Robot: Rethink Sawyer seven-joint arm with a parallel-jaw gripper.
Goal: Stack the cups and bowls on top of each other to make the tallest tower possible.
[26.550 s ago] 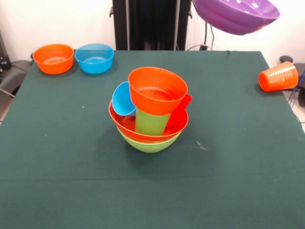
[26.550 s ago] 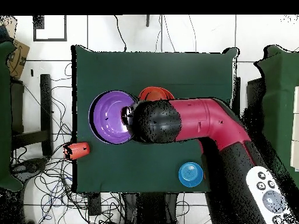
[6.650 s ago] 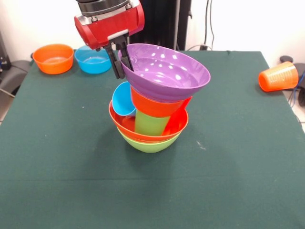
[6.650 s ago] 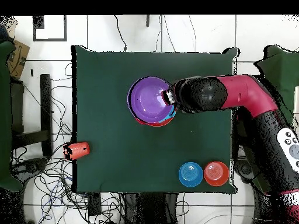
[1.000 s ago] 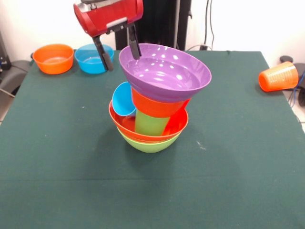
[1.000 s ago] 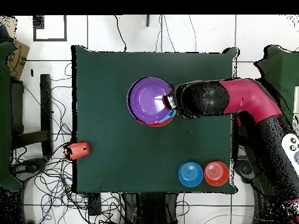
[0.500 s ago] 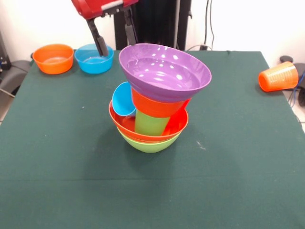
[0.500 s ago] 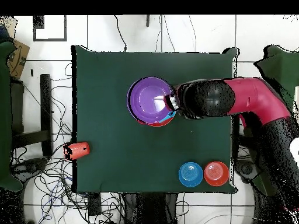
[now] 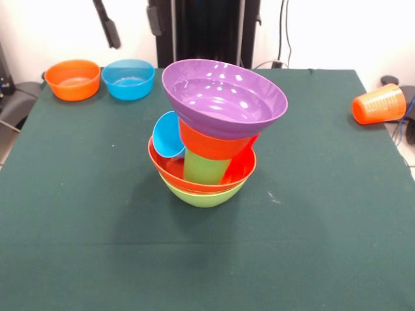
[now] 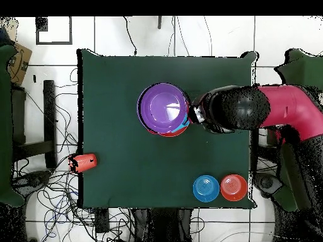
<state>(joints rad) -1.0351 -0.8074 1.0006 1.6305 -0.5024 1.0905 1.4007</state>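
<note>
The tower stands mid-table: a large lime green bowl (image 9: 202, 195) at the base, an orange-red bowl (image 9: 244, 170) in it, then the light blue cup (image 9: 167, 136), the green cup (image 9: 204, 167) and the red cup (image 9: 250, 145). These carry a small orange bowl (image 9: 206, 144). A purple bowl (image 9: 224, 97) sits tilted on top and hides most of the pile from above (image 10: 164, 108). My gripper (image 9: 131, 23) hangs open and empty, high up and to the left of the tower. An orange cup (image 9: 379, 103) lies on its side at the table's right edge.
A small orange bowl (image 9: 72, 79) and a blue bowl (image 9: 129, 78) sit side by side at the far left corner. From above, the red arm (image 10: 277, 116) reaches over the table edge beside the tower. Cables lie on the floor around the orange cup (image 10: 83, 162).
My open gripper has risen from beside the purple bowl's rim and drawn away from the tower. The purple bowl has been set on top.
</note>
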